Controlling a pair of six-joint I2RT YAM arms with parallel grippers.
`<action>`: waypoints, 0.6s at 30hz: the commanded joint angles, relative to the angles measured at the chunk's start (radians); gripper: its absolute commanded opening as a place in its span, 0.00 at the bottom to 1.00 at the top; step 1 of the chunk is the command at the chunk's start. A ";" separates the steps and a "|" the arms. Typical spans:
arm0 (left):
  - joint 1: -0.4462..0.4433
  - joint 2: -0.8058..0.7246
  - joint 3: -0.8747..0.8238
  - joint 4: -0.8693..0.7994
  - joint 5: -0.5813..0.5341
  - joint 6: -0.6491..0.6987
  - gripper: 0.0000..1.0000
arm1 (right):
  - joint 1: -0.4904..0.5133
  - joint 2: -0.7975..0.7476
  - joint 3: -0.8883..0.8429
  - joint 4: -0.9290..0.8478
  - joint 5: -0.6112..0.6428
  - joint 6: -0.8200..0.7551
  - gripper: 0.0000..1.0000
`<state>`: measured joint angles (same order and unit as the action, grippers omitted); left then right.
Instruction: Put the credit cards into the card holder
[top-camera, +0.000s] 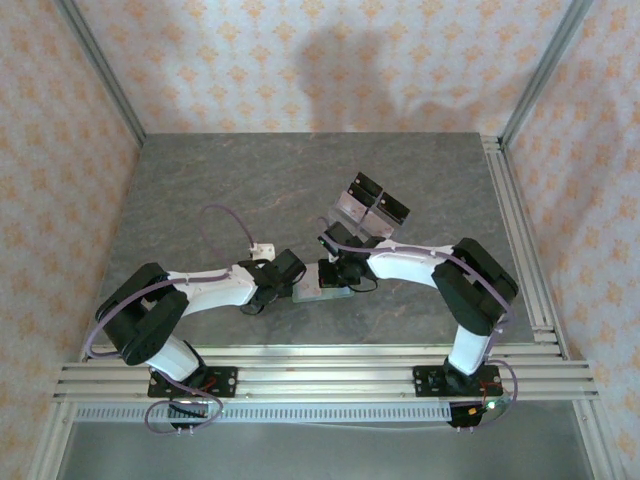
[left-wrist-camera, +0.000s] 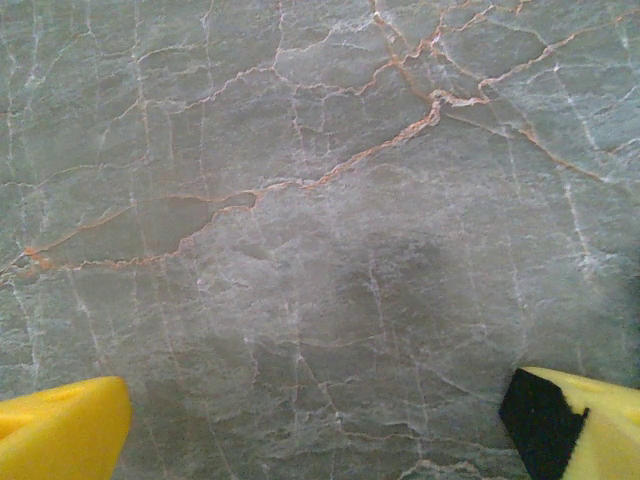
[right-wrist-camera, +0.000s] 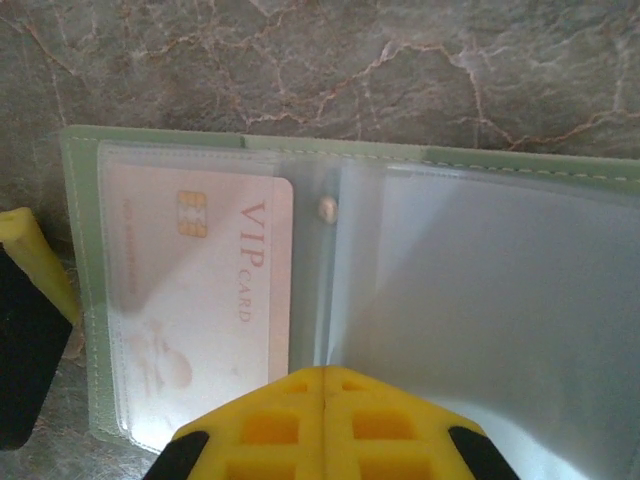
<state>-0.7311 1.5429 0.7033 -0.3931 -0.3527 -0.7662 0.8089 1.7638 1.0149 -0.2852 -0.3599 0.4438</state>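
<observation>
Taking the card holder as the centre of the top view, the table lies bare from 10 to 12 o'clock, with wide room up to the back wall. At 1 o'clock the clear stand with black panels stands near and blocks that line. The left arm closes off 9 o'clock and the right arm closes off 3 o'clock, both reaching in to the holder's edges. At 6 o'clock a strip of bare table runs to the aluminium rails. In its wrist view the right gripper hangs closed over the holder's near edge — no way in there. Between the left gripper's wide-spread fingers the marble is unobstructed.
</observation>
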 joint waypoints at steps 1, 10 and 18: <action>0.006 0.039 -0.012 0.002 -0.008 0.001 1.00 | 0.006 0.023 0.028 0.012 -0.001 -0.007 0.04; 0.006 0.045 -0.016 0.010 -0.005 -0.001 1.00 | 0.009 0.040 0.040 0.016 -0.017 -0.005 0.04; 0.006 0.045 -0.019 0.016 -0.002 -0.001 1.00 | 0.024 0.060 0.063 0.004 -0.023 -0.013 0.04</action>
<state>-0.7311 1.5459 0.7033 -0.3893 -0.3527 -0.7662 0.8204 1.8099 1.0477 -0.2729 -0.3775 0.4435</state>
